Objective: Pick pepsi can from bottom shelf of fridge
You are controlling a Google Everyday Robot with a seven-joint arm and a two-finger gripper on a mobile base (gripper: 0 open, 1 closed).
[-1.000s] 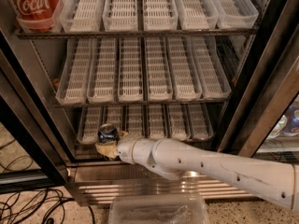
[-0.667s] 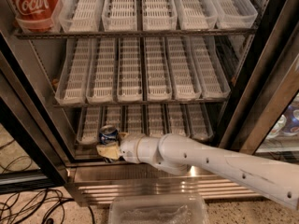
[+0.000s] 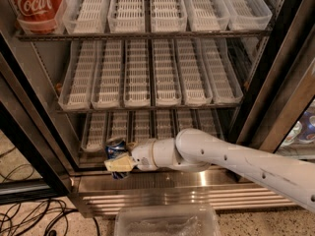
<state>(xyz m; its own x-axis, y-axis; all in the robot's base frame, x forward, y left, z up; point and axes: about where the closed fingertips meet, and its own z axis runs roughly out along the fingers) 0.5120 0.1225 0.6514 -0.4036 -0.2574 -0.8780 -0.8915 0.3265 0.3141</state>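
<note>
The pepsi can (image 3: 115, 148) is dark blue with a silver top and stands slightly tilted at the front left edge of the bottom shelf (image 3: 147, 127) of the fridge (image 3: 256, 97). My gripper (image 3: 118, 163) reaches in from the right on a white arm and sits at that edge. One tan finger (image 3: 119, 164) crosses the can's front and the can's blue body shows above and below it. The gripper is shut on the can.
A big red Coca-Cola container (image 3: 35, 5) stands on the top shelf at the left. Rows of white slotted trays (image 3: 152, 73) fill the shelves above. The ribbed steel base (image 3: 187, 191) is below, a clear plastic bin (image 3: 165, 221) stands in front, and cables (image 3: 29, 220) lie on the floor at left.
The can has come a little farther forward at the shelf's front edge, held in the gripper. The arm's elbow has swung closer to the fridge.
</note>
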